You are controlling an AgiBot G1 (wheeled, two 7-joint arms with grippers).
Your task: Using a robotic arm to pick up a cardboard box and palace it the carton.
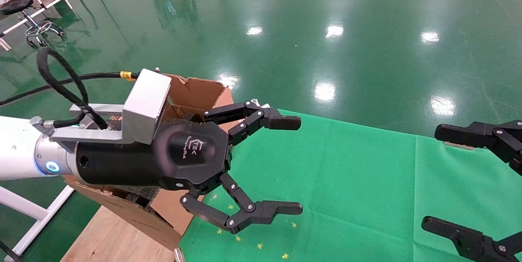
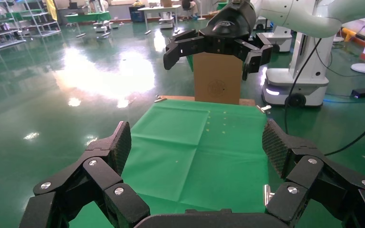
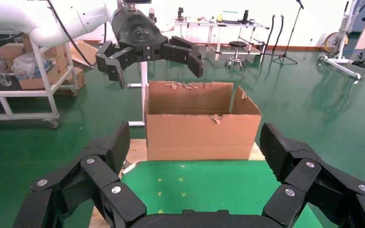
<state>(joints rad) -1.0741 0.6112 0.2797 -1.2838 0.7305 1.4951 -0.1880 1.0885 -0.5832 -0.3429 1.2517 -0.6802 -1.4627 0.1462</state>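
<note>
My left gripper (image 1: pixel 291 166) is open and empty on its white arm, reaching over the near side of the large brown carton (image 1: pixel 197 90) toward the green cloth. The right wrist view shows the carton (image 3: pixel 202 128) with torn flaps and the left gripper (image 3: pixel 149 52) hanging above it. My right gripper (image 1: pixel 438 178) is open and empty at the right edge. The small cardboard box (image 2: pixel 217 80) with a round mark stands upright at the cloth's far end in the left wrist view, behind the right gripper (image 2: pixel 217 45). Own fingers frame both wrist views, in the left (image 2: pixel 198 147) and the right (image 3: pixel 197 145).
A green cloth (image 1: pixel 346 172) covers the table between the two grippers, with small yellow marks on it. Bare wood (image 1: pixel 106 233) shows under the carton. A shiny green floor surrounds the table. A stool (image 1: pixel 38 29) and racks stand far back left.
</note>
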